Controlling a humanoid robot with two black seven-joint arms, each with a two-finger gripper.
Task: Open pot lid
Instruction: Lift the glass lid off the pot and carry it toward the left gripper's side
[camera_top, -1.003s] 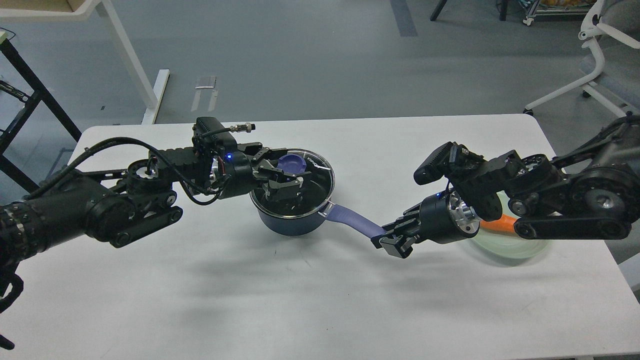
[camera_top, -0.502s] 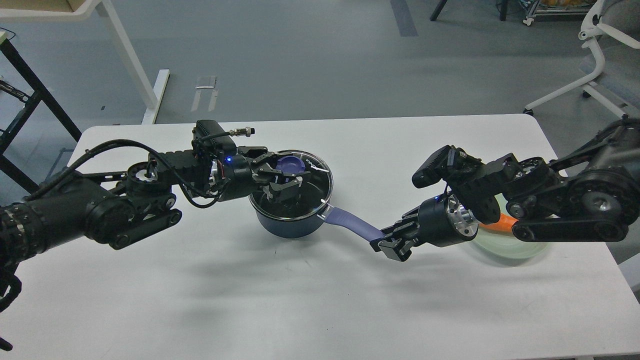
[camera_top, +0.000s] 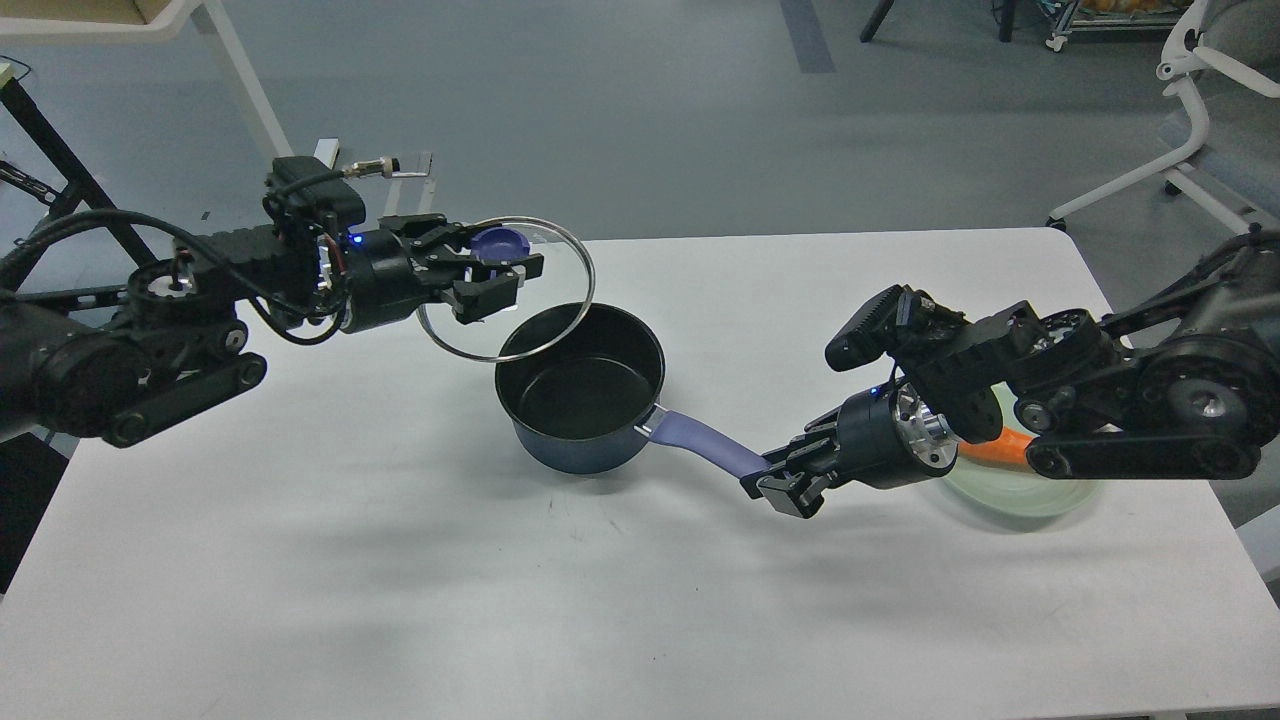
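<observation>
Head view: the left gripper (camera_top: 492, 266) is closed on the purple knob (camera_top: 500, 243) of the glass lid (camera_top: 545, 320), with one finger on each side of the knob. It holds the lid in the air, up and to the left of the pot (camera_top: 583, 400) and tilted, so that the lid's lower right rim overlaps the pot's upper left rim in this view; whether the two touch cannot be told. The pot stands upright on the white table (camera_top: 420, 560), open, and its dark inside shows nothing in it. Its purple handle (camera_top: 706, 444) runs down and to the right from the pot's wall, so that the pot's long axis lies along that diagonal, pointing toward the right arm. The right gripper (camera_top: 775, 482) is clamped on the far tip of that handle, its fingers close together around the end. Behind the right gripper's wrist, on the table, sits a pale green plate (camera_top: 1010, 495), with an orange carrot (camera_top: 995, 450) lying across it, both partly hidden by the arm. A white office chair (camera_top: 1195, 120) stands on the floor beyond the table's right end.
</observation>
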